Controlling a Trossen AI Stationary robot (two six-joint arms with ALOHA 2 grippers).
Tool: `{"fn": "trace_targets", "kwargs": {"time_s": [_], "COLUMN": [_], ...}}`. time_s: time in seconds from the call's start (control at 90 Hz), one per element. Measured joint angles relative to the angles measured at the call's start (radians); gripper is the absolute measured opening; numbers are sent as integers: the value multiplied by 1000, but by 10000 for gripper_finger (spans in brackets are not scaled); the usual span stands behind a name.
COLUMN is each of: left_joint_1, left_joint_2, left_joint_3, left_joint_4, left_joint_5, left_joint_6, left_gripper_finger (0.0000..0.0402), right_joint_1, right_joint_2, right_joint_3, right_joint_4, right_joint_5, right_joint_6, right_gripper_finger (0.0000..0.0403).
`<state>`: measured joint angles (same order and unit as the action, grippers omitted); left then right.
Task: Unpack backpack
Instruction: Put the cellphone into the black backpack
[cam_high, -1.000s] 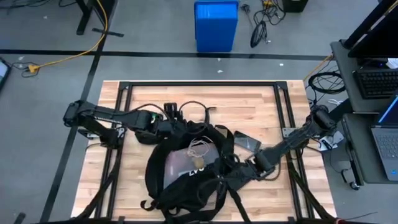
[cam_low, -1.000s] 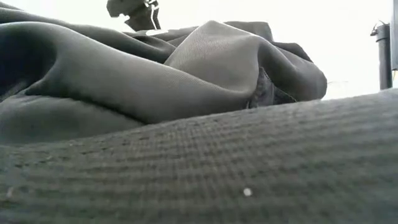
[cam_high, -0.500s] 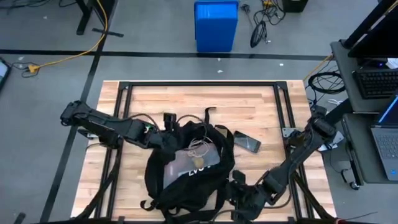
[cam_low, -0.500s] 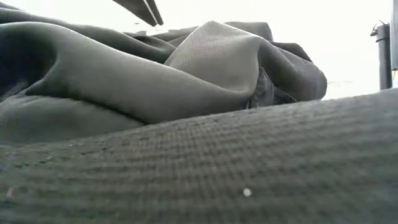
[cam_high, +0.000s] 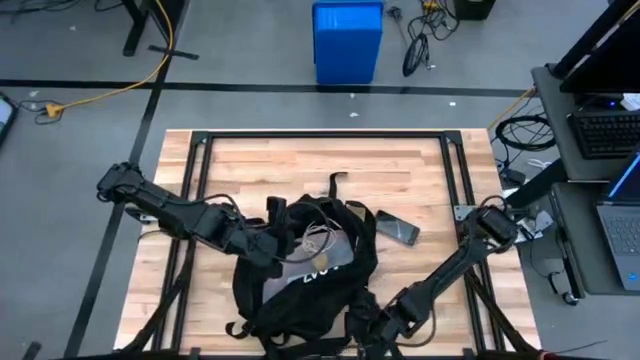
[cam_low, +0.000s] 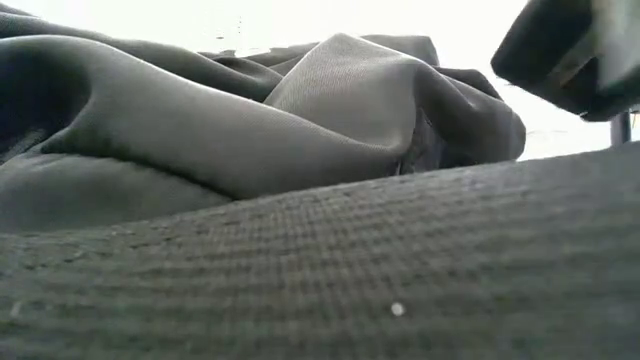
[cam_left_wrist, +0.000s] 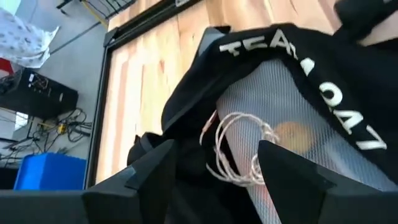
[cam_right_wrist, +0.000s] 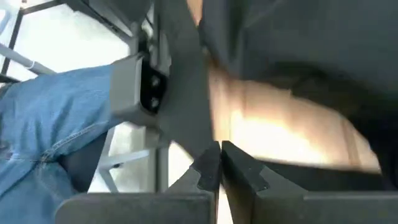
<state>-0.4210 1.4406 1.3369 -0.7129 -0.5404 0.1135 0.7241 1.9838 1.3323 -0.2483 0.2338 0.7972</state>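
The black backpack (cam_high: 300, 275) lies flat on the wooden table, near its front edge, and its fabric (cam_low: 250, 150) fills the low view. It has white lettering (cam_left_wrist: 298, 68) and a mesh pocket (cam_left_wrist: 280, 106) under a coiled white cord (cam_left_wrist: 239, 146). My left gripper (cam_high: 277, 252) hovers open over the pack's left side, its fingers (cam_left_wrist: 149, 177) on either side of the cord. My right gripper (cam_high: 375, 325) is shut, its tips (cam_right_wrist: 219, 158) together with nothing between them, by the pack's near right corner. My right gripper's shut fingers stand low beside the backpack's near right corner (cam_high: 358, 305). Whether they touch the fabric cannot be told, as the arm covers the spot from above. My left gripper shows no contact with the pack.
A dark phone (cam_high: 397, 229) lies on the table to the right of the pack. A black metal frame (cam_high: 320, 135) runs round the tabletop. On the floor beyond the far edge is a blue bin (cam_high: 347, 40). A person's jeans-clad leg (cam_right_wrist: 56, 124) is by the table.
My right gripper has swept from beside the pack's right side toward the table's near edge and leftward, ending at the pack's near right corner. My left gripper has moved from the pack's far left top toward the near edge, over the mesh pocket.
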Motion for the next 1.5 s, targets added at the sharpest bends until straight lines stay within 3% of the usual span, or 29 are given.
{"fn": "trace_targets", "kwargs": {"time_s": [0.178,0.456,0.822,0.978,1.078,1.244,1.5], "left_joint_1": [0,-14,-18,-16,-14,20,152], "left_joint_2": [0,0,0,0,0,0,32], "left_joint_3": [0,0,0,-1,-1,-1,-38], "left_joint_4": [14,16,16,15,14,13,132], "left_joint_5": [0,5,7,-6,-57,-83,-82], "left_joint_6": [-3,-2,24,24,24,24,53], "left_gripper_finger": [215,215,215,215,215,215,215], "right_joint_1": [-62,-156,-420,-482,-477,-403,-206], "right_joint_2": [38,62,94,95,70,-61,-232], "right_joint_3": [0,0,-1,-1,-1,-1,0], "right_joint_4": [6,4,72,71,28,-228,-627], "right_joint_5": [-3,-9,6,6,-19,-28,139], "right_joint_6": [21,-75,-244,-303,-327,-261,98], "right_gripper_finger": [0,0,0,0,0,0,0]}}
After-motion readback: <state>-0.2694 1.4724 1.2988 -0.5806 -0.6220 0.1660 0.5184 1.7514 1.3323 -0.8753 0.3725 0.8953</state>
